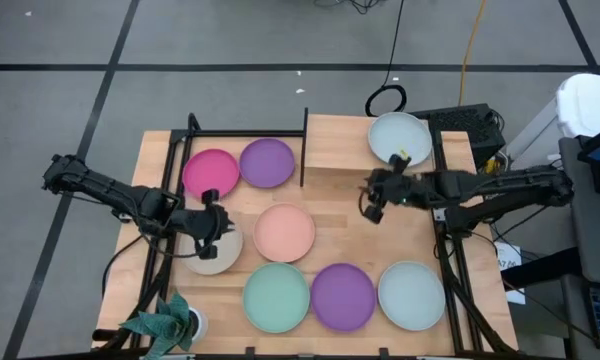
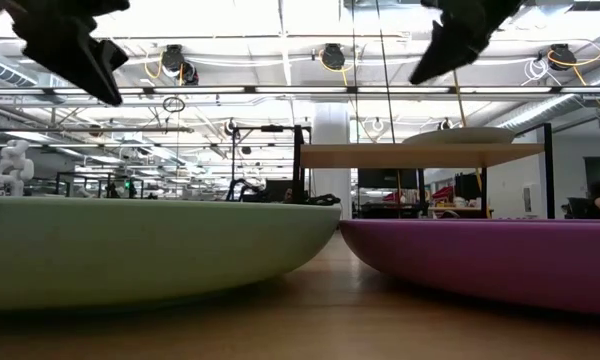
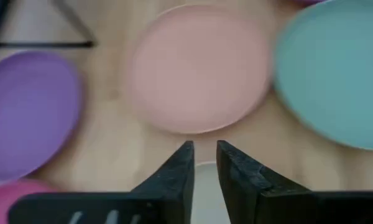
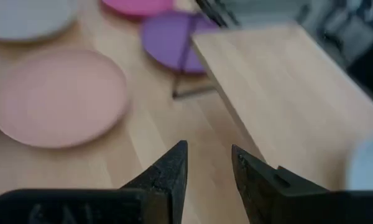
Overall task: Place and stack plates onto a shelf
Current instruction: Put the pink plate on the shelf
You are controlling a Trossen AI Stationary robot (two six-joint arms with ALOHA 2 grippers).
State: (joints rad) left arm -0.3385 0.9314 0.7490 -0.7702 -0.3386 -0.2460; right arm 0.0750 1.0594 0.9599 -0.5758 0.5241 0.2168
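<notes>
left gripper over beige plate at 9 o'clock, fingers slightly parted, grasping nothing | right gripper released, empty, beside shelf | you've one grey-blue plate shelved at 1 o'clock, rest on desk

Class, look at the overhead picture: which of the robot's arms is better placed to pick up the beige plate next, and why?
Probably the left. The left gripper hovers right over the beige plate, while the right gripper hangs across the table beside the shelf.
</notes>
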